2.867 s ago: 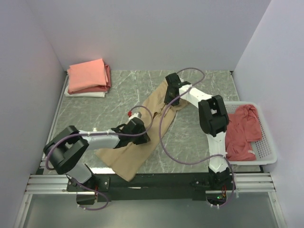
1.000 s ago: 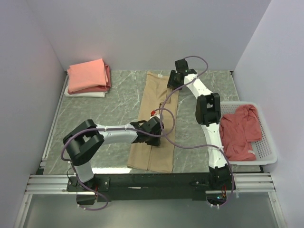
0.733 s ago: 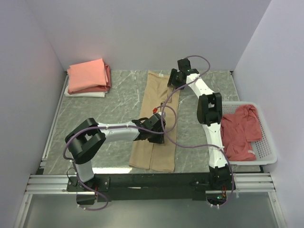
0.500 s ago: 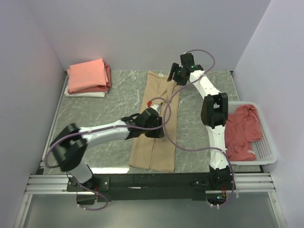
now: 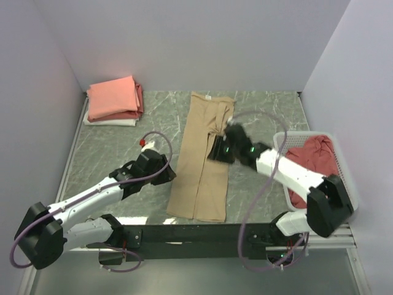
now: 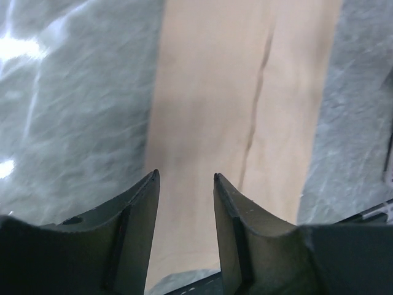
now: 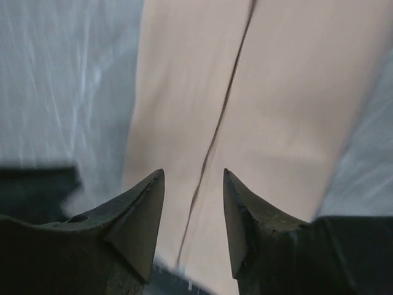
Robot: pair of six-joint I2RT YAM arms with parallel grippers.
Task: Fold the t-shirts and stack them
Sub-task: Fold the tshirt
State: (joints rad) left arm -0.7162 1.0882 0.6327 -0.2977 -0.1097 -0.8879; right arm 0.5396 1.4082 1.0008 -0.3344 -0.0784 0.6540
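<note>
A tan t-shirt (image 5: 202, 161) lies on the table as a long narrow strip, folded lengthwise, from the back edge to the front. It fills the left wrist view (image 6: 239, 92) and the right wrist view (image 7: 245, 92), with a fold seam down its middle. My left gripper (image 5: 169, 175) is open and empty just left of the strip (image 6: 184, 178). My right gripper (image 5: 216, 149) is open and empty above the strip's right half (image 7: 193, 175). A folded stack of salmon-pink, red and white t-shirts (image 5: 113, 100) sits at the back left. A dusty red t-shirt (image 5: 313, 169) lies crumpled in the basket.
A white slatted basket (image 5: 344, 203) stands at the right edge of the table. Purple cables loop over the table by both arms. The marbled grey table (image 5: 123, 150) is walled on three sides, with a metal rail along the front.
Both grippers have let go of the tan t-shirt. The right arm swung from the back end down to mid-strip; the left arm drew back left, off the shirt.
</note>
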